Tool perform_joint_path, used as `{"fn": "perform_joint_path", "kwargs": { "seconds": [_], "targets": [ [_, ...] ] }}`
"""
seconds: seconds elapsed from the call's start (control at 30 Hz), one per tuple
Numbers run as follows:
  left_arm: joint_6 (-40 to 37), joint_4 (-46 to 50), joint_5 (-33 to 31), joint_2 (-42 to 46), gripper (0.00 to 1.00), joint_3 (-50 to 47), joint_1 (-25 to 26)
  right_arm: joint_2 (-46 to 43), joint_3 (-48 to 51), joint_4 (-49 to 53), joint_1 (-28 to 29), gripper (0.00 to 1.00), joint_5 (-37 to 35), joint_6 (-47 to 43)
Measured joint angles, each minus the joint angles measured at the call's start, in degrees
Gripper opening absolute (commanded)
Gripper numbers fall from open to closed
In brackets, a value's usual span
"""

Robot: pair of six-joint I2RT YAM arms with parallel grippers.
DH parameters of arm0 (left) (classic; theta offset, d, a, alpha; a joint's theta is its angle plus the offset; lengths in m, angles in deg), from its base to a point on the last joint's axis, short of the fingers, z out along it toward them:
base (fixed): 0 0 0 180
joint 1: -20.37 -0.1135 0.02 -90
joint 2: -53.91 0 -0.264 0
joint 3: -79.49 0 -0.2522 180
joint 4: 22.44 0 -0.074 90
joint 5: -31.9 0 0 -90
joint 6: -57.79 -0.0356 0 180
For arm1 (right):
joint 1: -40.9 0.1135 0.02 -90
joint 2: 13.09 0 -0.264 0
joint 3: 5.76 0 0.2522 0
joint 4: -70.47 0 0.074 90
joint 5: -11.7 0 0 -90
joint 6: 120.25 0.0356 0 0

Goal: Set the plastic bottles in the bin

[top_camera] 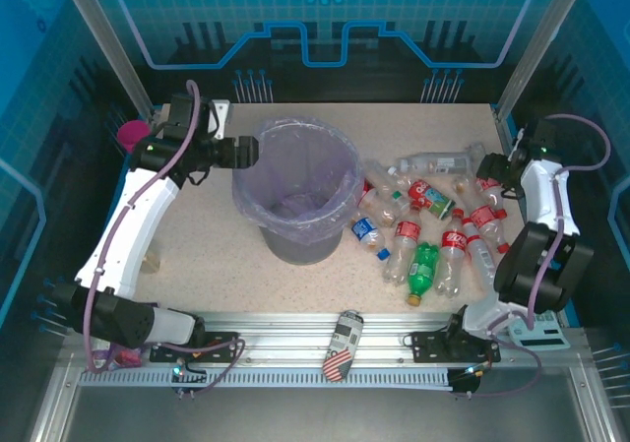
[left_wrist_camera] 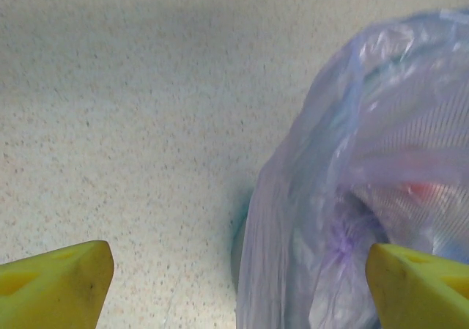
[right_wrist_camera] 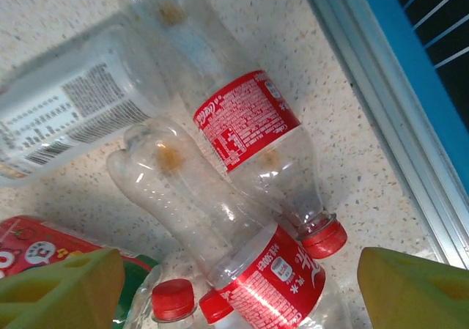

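The bin [top_camera: 295, 243], a grey bucket lined with a lavender bag [left_wrist_camera: 366, 160], stands mid-table. My left gripper [top_camera: 250, 152] hovers at its left rim, open and holding nothing; its yellow fingertips [left_wrist_camera: 57, 285] straddle the bag's edge. The plastic bottles [top_camera: 433, 221] lie in a pile right of the bin, a green one [top_camera: 423, 268] at the front. My right gripper [top_camera: 489, 172] hangs open over the pile's far right. Between and below its fingertips [right_wrist_camera: 418, 289] lie two clear red-labelled bottles [right_wrist_camera: 249, 124] [right_wrist_camera: 220, 226] and a white-labelled one [right_wrist_camera: 66, 109].
A patterned can [top_camera: 342, 347] lies on the front rail. A pink goblet [top_camera: 133, 134] stands at the far left behind my left arm. The table's metal edge rail [right_wrist_camera: 381, 102] runs close to the right of the pile. Bare tabletop [left_wrist_camera: 132, 124] lies left of the bin.
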Motion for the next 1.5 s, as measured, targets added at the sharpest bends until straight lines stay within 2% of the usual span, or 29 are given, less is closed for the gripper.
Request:
{"fn": "perform_joint_path", "kwargs": {
  "seconds": [0.33,0.5,0.8,1.1,1.23,1.5],
  "targets": [
    [-0.50,-0.07,4.22,0.00,0.73,-3.89,0.00,16.87,-13.07,0.81,-0.48,0.69,3.21,-3.48],
    [-0.52,-1.11,5.05,-0.72,0.67,-5.49,0.00,21.59,-16.59,0.76,-0.50,0.66,4.07,-4.66],
    [-0.52,-2.75,5.86,-2.67,0.61,-5.81,-0.02,25.66,-17.90,1.44,-0.61,0.68,4.63,-6.78],
    [-0.48,-2.86,6.10,-2.71,0.59,-5.77,0.00,28.17,-19.67,0.09,-0.76,0.65,6.43,-6.95],
    [-0.50,-2.84,6.10,-3.21,0.59,-5.22,0.00,28.65,-20.02,-0.26,-0.76,0.72,7.04,-6.99],
    [-0.48,-2.86,6.10,-4.92,0.59,-3.48,0.00,29.44,-19.87,-1.14,-0.76,0.73,7.89,-7.13]
  ]
}}
